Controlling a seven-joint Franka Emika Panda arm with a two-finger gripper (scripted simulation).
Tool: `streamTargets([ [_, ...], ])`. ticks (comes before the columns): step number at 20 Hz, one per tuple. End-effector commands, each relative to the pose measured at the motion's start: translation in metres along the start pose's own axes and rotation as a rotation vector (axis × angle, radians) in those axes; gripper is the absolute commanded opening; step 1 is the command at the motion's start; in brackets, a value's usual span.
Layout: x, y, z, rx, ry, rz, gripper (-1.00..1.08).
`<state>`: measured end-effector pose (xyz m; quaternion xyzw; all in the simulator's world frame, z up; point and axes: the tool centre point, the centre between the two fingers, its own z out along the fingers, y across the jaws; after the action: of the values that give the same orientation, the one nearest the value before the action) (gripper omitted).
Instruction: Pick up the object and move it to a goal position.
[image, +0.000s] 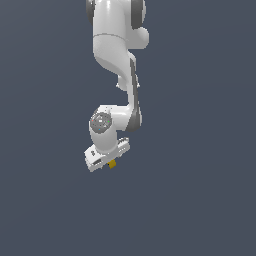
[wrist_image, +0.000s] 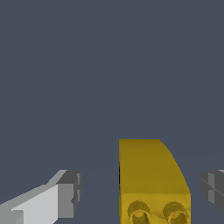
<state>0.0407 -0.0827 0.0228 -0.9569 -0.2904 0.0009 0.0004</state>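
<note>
Mustard-yellow blocky plastic piece with two round dark studs (wrist_image: 154, 183) sits between grey-padded fingers (wrist_image: 70, 193) of white pincer (image: 111, 161), gaps visible both sides. Pincer spread, touching nothing. Straddling placement suits squeeze across block's flanks; lift judged not begun.

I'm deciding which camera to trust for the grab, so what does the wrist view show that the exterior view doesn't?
Only the wrist view shows the yellow block's curved top, two round holes in its near face, and clear gaps to each grey finger pad. Only the exterior view shows the whole white arm above. Both show the block at the open tool.
</note>
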Motion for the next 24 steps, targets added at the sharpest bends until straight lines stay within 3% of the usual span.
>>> streamTargets([
  [1, 0.001, 0.001, 0.001, -0.001, 0.001, 0.0, 1.0],
  [2, 0.001, 0.001, 0.001, -0.001, 0.001, 0.0, -1.0],
  [15, -0.001, 0.001, -0.001, -0.001, 0.001, 0.0, -1.0],
  [24, -0.025, 0.006, -0.028, -0.001, 0.001, 0.0, -1.0],
])
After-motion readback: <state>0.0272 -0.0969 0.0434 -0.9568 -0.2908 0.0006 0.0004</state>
